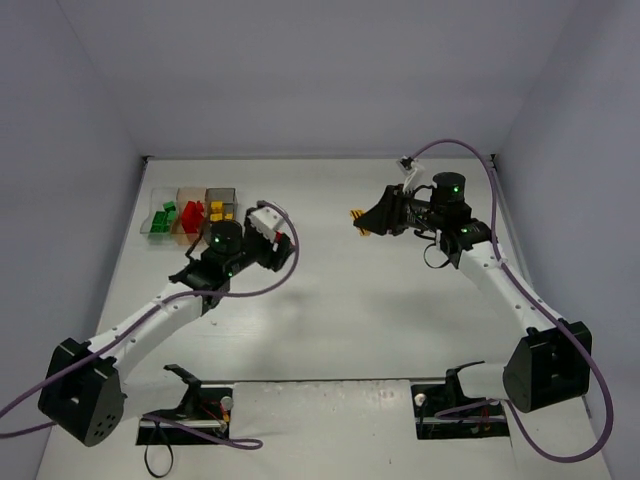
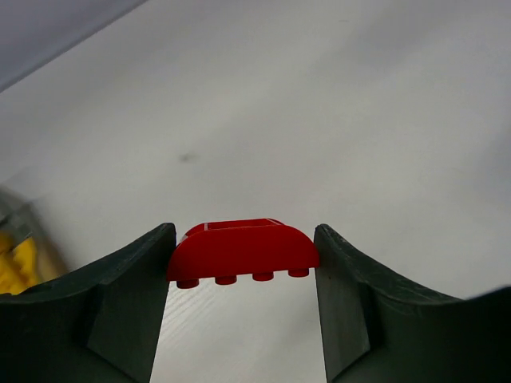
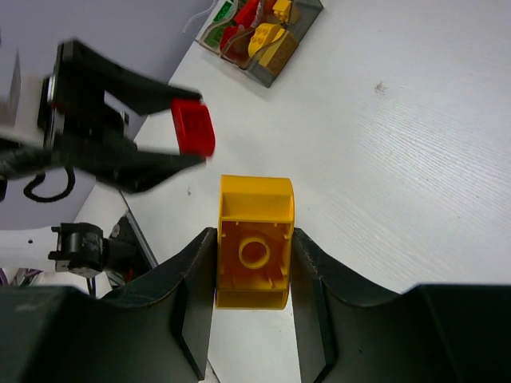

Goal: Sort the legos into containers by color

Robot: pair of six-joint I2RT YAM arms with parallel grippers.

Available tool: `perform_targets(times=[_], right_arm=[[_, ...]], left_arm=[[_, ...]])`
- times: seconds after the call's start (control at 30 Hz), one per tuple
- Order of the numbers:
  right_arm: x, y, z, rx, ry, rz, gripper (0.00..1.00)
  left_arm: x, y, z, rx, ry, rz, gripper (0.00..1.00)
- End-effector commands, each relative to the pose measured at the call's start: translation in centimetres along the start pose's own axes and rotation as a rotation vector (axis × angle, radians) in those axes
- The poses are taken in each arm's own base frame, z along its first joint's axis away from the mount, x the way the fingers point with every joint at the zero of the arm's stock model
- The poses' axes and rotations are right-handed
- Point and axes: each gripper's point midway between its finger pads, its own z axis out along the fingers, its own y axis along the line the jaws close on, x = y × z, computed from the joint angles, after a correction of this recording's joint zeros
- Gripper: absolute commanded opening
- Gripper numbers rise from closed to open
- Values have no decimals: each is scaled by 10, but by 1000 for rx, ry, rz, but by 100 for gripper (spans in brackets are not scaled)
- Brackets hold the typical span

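Note:
My left gripper (image 2: 242,257) is shut on a red lego (image 2: 242,251), held by its ends above the bare table, studs down. In the top view the left gripper (image 1: 284,244) is just right of the containers (image 1: 222,190). These hold green legos (image 1: 160,218) in the left box, red (image 1: 192,213) in the middle one and yellow (image 1: 218,210) in the right one. My right gripper (image 3: 254,267) is shut on a yellow lego (image 3: 254,251), hollow underside towards the camera. In the top view it (image 1: 362,222) is above the table's middle right.
The right wrist view shows the left gripper with the red lego (image 3: 193,128), and the containers (image 3: 275,68) at the top edge. White walls close the table at the back and both sides. Cables loop off both arms.

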Motion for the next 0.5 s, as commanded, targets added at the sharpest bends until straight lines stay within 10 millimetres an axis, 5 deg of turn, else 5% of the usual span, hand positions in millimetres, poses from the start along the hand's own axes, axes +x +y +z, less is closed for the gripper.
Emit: perform_targets(times=[0.0,0.07,0.2,0.33,0.47], right_arm=[[-25,10,-7,-13,-66,-105,0],[-19,7,-7,-10,-55,-96,0],[-11,2,-6,-9,-38,-90,0],[-9,1,-7,-12,-33,-94,0],[-8,2,-9,-13,-35,-100,0]], left_arm=[[-44,93,-26,-362,-120,-166,11],[-36,147,-46,-551,-89,-261,12],[-21,222,-59,-787,-7,-398,13],[5,275,-52,-904,109,-500,14],[34,306,-54,-962,178,-575,20]])
